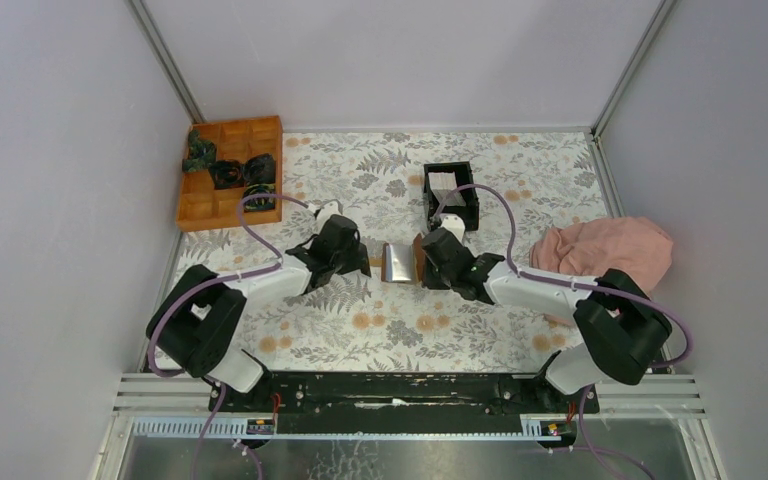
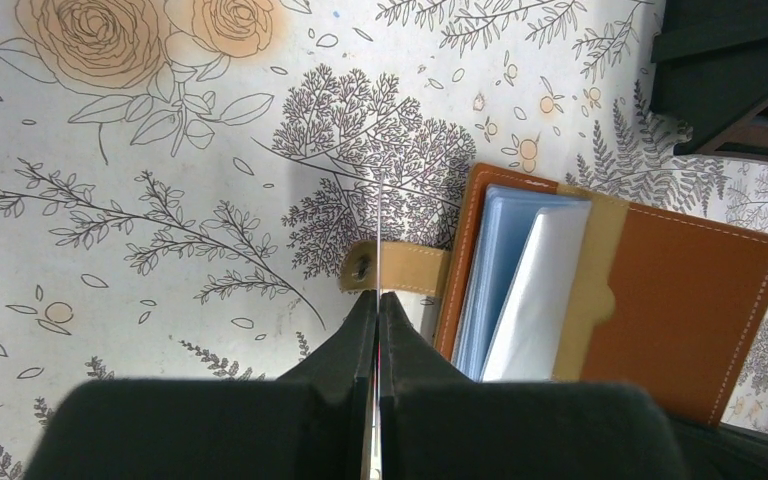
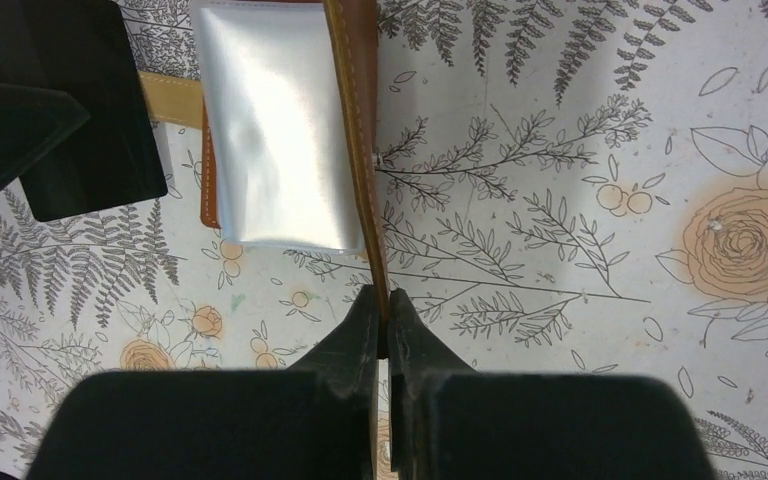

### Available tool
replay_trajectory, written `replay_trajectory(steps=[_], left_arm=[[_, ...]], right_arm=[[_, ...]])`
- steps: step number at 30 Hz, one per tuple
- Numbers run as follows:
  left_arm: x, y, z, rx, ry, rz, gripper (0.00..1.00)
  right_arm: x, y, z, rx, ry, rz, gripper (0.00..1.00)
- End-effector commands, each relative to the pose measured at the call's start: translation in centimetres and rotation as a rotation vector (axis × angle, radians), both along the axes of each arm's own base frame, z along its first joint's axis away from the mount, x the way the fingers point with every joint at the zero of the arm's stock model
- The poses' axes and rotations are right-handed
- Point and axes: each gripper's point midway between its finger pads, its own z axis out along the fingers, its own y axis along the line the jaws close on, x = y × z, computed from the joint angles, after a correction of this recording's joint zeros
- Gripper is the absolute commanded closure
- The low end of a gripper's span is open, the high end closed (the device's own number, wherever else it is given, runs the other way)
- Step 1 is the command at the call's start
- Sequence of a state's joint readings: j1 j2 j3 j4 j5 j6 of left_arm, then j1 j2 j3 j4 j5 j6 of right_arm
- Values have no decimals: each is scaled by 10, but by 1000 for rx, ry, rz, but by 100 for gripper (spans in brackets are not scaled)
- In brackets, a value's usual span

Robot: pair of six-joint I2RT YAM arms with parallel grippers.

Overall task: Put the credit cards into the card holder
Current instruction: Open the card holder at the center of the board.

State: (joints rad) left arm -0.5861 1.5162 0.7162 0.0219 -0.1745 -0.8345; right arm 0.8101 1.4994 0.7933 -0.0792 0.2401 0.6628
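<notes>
The left claw [image 2: 377, 300] is pinched on a thin credit card [image 2: 377, 235], edge-on. The right claw [image 3: 384, 302] clamps the brown cover of the card holder [image 3: 363, 100]. The holder lies open between them on the floral tabletop [image 1: 410, 330], and pale grey walls [image 1: 60, 150] enclose it beyond both claws.

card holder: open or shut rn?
Open. The right hand pinches the card holder by its brown cover's edge, holding the cover up off the clear sleeves, which lie exposed.
</notes>
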Motion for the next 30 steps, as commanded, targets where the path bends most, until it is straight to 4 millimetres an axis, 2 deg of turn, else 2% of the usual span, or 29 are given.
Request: replay_trajectory(steps=[1,8,16,21,30], left_arm=[[4,-2,-2,12,11,-21,100],[2,-3,-10,3,29,-18,100],[5,-5,-8,7,31,-25,100],[11,-10,5,-2,13,-30,100],[18,-12,29,-8,-15,-30,100]], right_arm=[[3,-4,12,63,-20,-48,100],[3,-26,-14,-4,9,-95,89],[5,-30,-27,-10,28,-112,87],[7,-32,-18,-7,4,-113,89],[14,-31,14,2,-62,-89,92]])
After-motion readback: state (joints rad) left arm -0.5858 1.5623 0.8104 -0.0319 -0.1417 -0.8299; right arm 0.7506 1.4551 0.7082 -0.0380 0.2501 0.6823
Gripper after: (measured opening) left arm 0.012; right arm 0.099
